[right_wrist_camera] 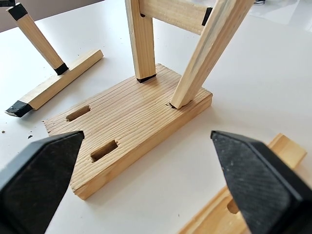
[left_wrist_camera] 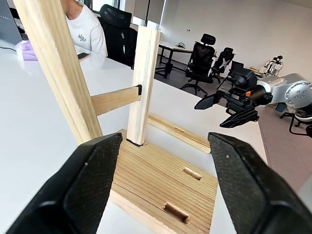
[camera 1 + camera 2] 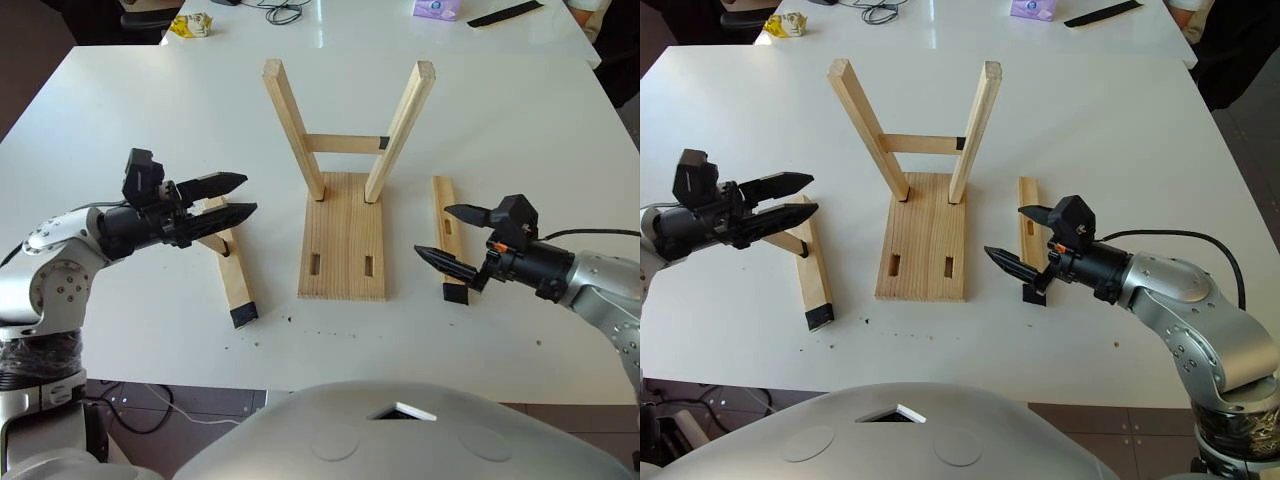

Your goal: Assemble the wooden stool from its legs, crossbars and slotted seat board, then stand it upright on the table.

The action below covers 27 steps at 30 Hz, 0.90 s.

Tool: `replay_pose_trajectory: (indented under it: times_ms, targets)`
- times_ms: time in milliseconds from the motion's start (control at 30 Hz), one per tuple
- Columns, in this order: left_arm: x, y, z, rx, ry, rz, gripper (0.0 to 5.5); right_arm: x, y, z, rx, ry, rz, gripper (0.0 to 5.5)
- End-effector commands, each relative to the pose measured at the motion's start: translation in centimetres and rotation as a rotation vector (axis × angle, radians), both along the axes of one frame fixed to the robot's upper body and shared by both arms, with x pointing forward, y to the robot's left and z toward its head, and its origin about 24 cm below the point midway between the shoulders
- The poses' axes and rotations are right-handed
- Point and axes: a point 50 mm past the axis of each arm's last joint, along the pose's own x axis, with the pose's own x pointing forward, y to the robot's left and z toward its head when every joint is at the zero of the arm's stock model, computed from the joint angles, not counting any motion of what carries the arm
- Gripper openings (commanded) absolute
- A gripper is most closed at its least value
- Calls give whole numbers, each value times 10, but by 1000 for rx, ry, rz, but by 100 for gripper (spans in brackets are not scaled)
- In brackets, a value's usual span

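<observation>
The slotted seat board (image 3: 342, 235) lies at frame centre on the white surface (image 3: 120, 120), two legs (image 3: 294, 125) and a crossbar (image 3: 345, 143) fitted. The left end effector (image 3: 248, 193) and right end effector (image 3: 432, 230) hover open by loose pieces (image 3: 236, 285).

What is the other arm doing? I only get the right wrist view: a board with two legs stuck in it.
Observer: The left pincer hangs open over a loose leg left of the board.
Operator: And the stick beside my right pincer?
Observer: Its near end wears a black cap.
Operator: The standing legs' tops?
Observer: Bare, and spread wider than at the board.
</observation>
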Motion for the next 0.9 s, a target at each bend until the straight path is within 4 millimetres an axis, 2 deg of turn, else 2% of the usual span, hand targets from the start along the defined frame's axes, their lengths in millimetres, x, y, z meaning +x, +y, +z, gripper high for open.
replay_pose_trajectory:
  times_ms: [33,100,200,333,600,700,900]
  targets:
    - [-3,-16,48,-12,-133,-78,328,-2,0,3,7,-13,-9,482]
    - [-12,-32,63,-13,-169,-153,328,-2,-1,4,8,-17,-15,482]
    - [-25,-48,66,10,-154,-217,328,-2,-1,6,12,-22,-20,482]
    - [-36,-59,41,164,-71,-201,328,-5,-2,7,14,-22,-29,482]
    - [-65,-40,-21,469,126,-206,328,-10,-3,5,20,-15,-54,482]
    - [-75,-34,-37,539,170,-220,328,-9,-2,5,24,-13,-52,482]
    - [-81,-23,-70,653,194,-232,328,-12,0,2,26,-7,-61,482]
